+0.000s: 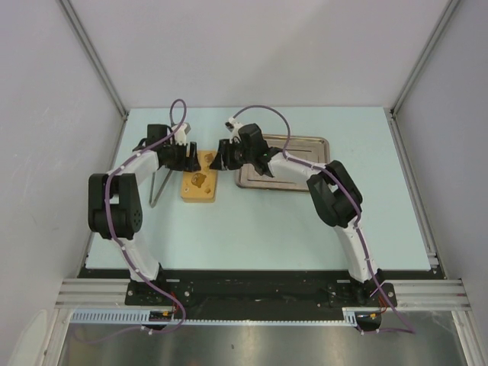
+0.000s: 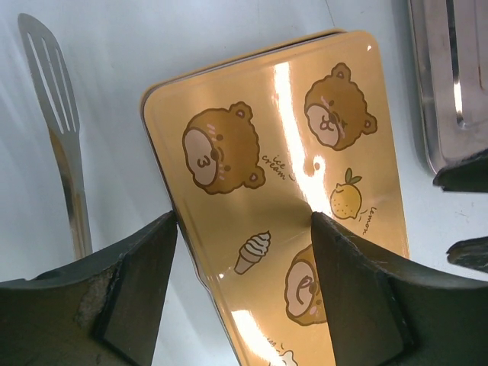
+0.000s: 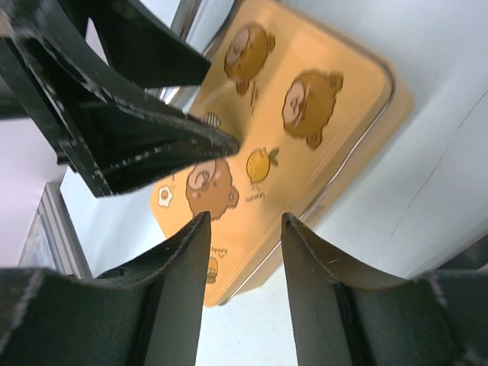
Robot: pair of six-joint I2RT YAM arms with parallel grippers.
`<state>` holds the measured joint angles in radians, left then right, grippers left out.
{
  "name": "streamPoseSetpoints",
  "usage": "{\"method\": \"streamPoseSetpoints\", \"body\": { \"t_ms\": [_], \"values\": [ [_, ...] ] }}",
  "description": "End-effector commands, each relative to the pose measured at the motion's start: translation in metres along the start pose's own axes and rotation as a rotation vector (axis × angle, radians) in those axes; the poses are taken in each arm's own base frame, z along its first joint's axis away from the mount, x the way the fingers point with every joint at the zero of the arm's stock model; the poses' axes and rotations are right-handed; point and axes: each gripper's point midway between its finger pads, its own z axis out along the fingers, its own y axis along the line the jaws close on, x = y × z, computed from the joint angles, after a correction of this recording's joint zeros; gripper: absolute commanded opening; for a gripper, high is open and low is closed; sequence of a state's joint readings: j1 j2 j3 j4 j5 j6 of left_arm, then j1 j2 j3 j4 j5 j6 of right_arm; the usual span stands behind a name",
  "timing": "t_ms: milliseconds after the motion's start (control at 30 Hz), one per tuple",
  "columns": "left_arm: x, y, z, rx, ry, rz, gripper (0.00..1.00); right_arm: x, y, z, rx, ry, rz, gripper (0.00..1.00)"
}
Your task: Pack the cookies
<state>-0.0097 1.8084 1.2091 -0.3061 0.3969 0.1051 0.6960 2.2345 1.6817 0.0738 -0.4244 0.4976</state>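
Observation:
No cookies show in any view. A yellow tin (image 1: 200, 185) with brown bear prints lies shut between the arms, its lid (image 2: 282, 175) glossy and lying flat. My left gripper (image 1: 197, 157) is open just above the tin's far end; in the left wrist view it (image 2: 244, 255) straddles the lid's left edge without touching it. My right gripper (image 1: 219, 158) is open beside the far right corner of the tin. In the right wrist view it (image 3: 244, 225) hangs above the tin (image 3: 305, 122), with the left gripper's fingers (image 3: 137, 130) close by.
A steel tray (image 1: 305, 145) lies right of the tin under the right arm; its rim shows in the left wrist view (image 2: 450, 84). A pair of metal tongs lies left of the tin, also in the left wrist view (image 2: 61, 137). Grey walls enclose the table.

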Motion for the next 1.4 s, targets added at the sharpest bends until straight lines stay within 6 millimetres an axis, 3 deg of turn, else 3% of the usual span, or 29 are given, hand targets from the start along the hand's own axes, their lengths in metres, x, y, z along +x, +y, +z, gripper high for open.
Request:
{"method": "streamPoseSetpoints", "body": {
  "t_ms": [0,367,533,800,1367],
  "values": [
    [-0.019,-0.001,0.0,0.023,-0.041,0.017,0.75,-0.022,-0.012,0.007,0.029,-0.036,-0.049,0.48],
    [-0.024,0.0,0.004,0.027,-0.044,0.016,0.75,-0.028,-0.05,0.026,0.09,-0.04,-0.076,0.61],
    [-0.023,0.001,0.006,0.027,-0.042,0.016,0.75,-0.032,-0.058,0.032,0.09,-0.048,-0.082,0.68],
    [-0.021,0.002,0.009,0.031,-0.035,0.019,0.74,-0.043,-0.069,0.04,0.08,-0.071,-0.071,0.69],
    [-0.024,0.006,0.016,0.032,-0.031,0.038,0.74,-0.025,-0.081,0.065,0.04,-0.044,-0.008,0.61]
  ]
}}
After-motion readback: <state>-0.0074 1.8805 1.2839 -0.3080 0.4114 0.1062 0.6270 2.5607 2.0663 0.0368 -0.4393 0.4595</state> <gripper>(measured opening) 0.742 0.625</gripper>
